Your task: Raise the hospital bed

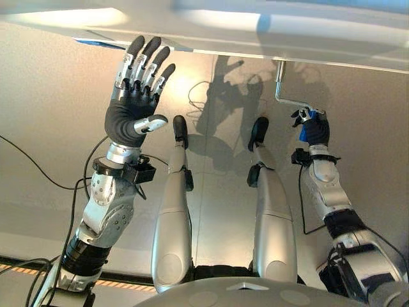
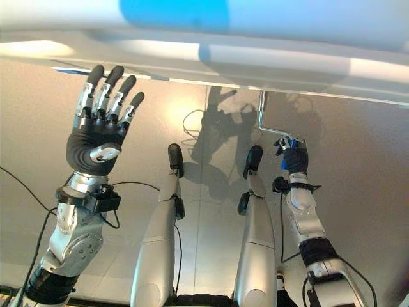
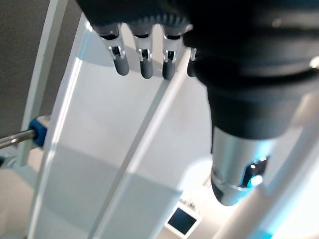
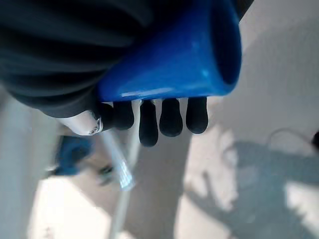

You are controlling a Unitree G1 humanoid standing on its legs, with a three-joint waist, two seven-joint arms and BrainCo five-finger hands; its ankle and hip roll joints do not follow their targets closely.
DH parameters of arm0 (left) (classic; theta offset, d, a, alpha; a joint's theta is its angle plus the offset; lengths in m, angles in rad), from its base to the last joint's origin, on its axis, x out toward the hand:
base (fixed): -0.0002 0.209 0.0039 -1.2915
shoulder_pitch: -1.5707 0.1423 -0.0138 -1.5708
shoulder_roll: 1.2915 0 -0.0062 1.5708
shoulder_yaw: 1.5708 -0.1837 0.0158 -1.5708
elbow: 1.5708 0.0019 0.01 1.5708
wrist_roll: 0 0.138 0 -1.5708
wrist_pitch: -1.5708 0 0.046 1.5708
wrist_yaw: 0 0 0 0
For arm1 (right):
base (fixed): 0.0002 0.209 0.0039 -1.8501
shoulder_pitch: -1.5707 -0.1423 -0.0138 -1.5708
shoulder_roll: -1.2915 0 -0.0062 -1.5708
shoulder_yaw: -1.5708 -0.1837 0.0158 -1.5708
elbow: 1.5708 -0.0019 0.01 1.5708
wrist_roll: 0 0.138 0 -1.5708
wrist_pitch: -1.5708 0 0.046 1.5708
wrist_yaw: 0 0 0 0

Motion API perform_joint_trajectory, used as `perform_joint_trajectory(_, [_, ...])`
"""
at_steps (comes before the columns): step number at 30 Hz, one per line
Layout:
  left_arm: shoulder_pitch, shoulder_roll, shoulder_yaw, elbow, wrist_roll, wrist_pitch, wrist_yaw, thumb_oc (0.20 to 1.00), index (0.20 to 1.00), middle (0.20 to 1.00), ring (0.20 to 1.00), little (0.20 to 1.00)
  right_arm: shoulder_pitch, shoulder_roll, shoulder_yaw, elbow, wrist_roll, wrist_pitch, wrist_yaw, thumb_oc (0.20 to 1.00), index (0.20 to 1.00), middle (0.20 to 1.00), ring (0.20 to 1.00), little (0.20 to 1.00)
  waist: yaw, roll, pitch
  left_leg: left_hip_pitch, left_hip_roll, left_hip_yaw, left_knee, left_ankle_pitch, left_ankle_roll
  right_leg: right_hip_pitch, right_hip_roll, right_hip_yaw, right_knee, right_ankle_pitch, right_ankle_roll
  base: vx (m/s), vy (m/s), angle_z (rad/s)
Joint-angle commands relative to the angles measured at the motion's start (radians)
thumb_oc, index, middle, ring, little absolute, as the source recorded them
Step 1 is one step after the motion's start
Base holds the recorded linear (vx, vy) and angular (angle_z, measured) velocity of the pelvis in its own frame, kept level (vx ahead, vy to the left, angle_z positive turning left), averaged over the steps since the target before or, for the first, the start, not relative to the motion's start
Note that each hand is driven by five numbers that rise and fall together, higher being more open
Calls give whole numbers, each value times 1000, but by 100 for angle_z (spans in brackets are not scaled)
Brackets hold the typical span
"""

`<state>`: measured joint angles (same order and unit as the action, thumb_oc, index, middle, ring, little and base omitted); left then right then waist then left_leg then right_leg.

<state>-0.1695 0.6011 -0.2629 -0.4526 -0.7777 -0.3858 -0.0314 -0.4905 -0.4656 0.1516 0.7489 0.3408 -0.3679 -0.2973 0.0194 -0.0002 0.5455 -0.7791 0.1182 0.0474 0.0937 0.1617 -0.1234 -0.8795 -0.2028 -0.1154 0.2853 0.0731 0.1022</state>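
A: Under the bed frame (image 1: 268, 32), left eye view: a bent metal crank (image 1: 281, 89) drops from the frame edge, then elbows out toward the robot's right, ending in a blue grip. Right hand (image 1: 314, 131) sits at that grip, fingers curled round it

B: And the left hand (image 1: 135, 96)?

A: Raised well apart from the crank, near the frame's underside, fingers straight and spread, palm out, nothing in it

B: Right eye view, same story?

A: Same. Crank shaft (image 2: 262, 112) runs down from the frame, and its offset arm lies crosswise to the shaft, leading to the right hand. Left arm is plainly the nearer one; right is farther off

B: Left wrist view?

A: Straight dark-tipped fingers (image 3: 144, 64) pointing at pale bed rails (image 3: 144, 134); no contact that I can see. A blue piece on a metal rod (image 3: 37, 132) at the edge, can't say what it is

B: Right wrist view?

A: Blue handle (image 4: 174, 59) lies across the palm, fingertips (image 4: 169, 117) wrapped beneath it. Clenched on it, firm by the look

B: So what does the coming move turn on?

A: My judgement: the grip stands off to one side of the shaft, so the hand must sweep a circle about that shaft axis to wind the bed up. Rotation sense can't be read from here
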Motion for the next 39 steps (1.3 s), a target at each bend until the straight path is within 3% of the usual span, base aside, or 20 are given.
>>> perform_joint_trajectory(1, [-64,13,-6,-128,-2,-47,-34,1000,1000,1000,1000,1000,-83,-242,-124,250,209,54,-85,200,200,200,200,200,-3,11,-26,48,26,-24,48,-73,-23,67,15,-30,-20,-30,79,17,-17,6])
perform_joint_trajectory(3, [-84,16,-32,-119,4,-44,-31,1000,1000,1000,1000,1000,-146,-248,-48,379,185,110,-40,200,200,200,200,200,15,19,-26,36,24,-32,55,-73,-21,58,12,-38,-9,-31,80,14,-13,6])
perform_joint_trajectory(4, [-85,15,-29,-118,4,-44,-30,1000,1000,1000,1000,1000,-154,-250,-43,387,188,107,-36,200,200,200,200,200,12,21,-26,33,24,-33,56,-74,-21,56,12,-39,-8,-32,79,18,-34,4])
perform_joint_trajectory(5, [-114,12,-60,-108,9,-37,-28,1000,1000,1000,1000,1000,-227,-241,17,487,167,161,-2,200,200,200,200,200,37,36,-26,13,18,-47,65,-76,-17,45,5,-50,3,-35,80,0,0,0])
perform_joint_trajectory(10, [-151,-17,-79,-91,31,-25,-7,1000,1000,1000,1000,1000,-328,-187,120,594,73,241,47,200,200,200,200,200,79,69,-26,-45,2,-74,94,-84,-5,16,-12,-73,28,-41,79,15,4,10])
perform_joint_trajectory(22, [-231,-127,-96,-44,91,-12,83,1000,1000,1000,1000,1000,-525,134,350,543,-179,330,83,200,200,200,200,200,153,106,-26,-182,-52,-113,157,-105,22,-36,-53,-105,37,-39,82,10,72,11])
perform_joint_trajectory(27, [-242,-150,-88,-34,102,-18,131,1000,1000,1000,1000,1000,-544,340,450,444,-273,332,106,200,200,200,200,200,169,111,-26,-208,-75,-116,164,-111,29,-31,-65,-109,6,-20,88,14,105,2])
perform_joint_trajectory(32, [-228,-152,-73,-27,92,-30,146,1000,1000,1000,1000,1000,-526,453,515,348,-288,315,128,200,200,200,200,200,175,113,-26,-215,-87,-113,174,-117,30,-25,-75,-112,-4,-14,92,11,72,3])
perform_joint_trajectory(39, [-215,-147,-88,-26,81,-52,141,1000,1000,1000,1000,1000,-510,511,580,142,-200,248,167,200,200,200,200,200,179,121,-26,-215,-100,-105,179,-120,29,-12,-84,-109,-28,2,96,10,51,-1])
